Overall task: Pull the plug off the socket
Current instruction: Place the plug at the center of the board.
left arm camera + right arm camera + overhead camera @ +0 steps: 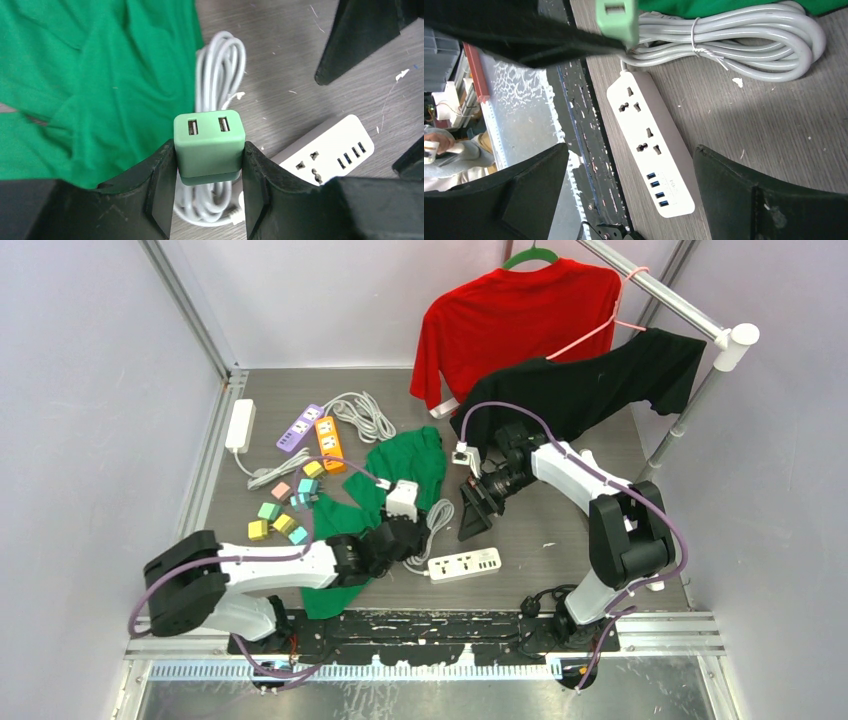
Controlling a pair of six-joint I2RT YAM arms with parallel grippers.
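Pale green cube-shaped plug adapter with two USB ports sits pinched between the black fingers of the left gripper, held up off the table and not seated in any socket. White plastic power strip with blue USB ports lies flat just beside and below it. Both of its sockets show empty in the right wrist view. Judgement: the pull is done or in its last bit, with the plug clear of the strip. Next move likely calls for a firm pinch while carrying the plug aside and setting it down.

Right gripper hangs above the strip with jaws spread wide, gripping nothing, well placed to pin the strip if needed.

Bundled white cable lies directly under the plug, tied in a coil and touching the crumpled green cloth shirt on the far side. Grey wood-grain table is bare past the strip. The strip lies near the table's front metal rail, so there is little room that way.
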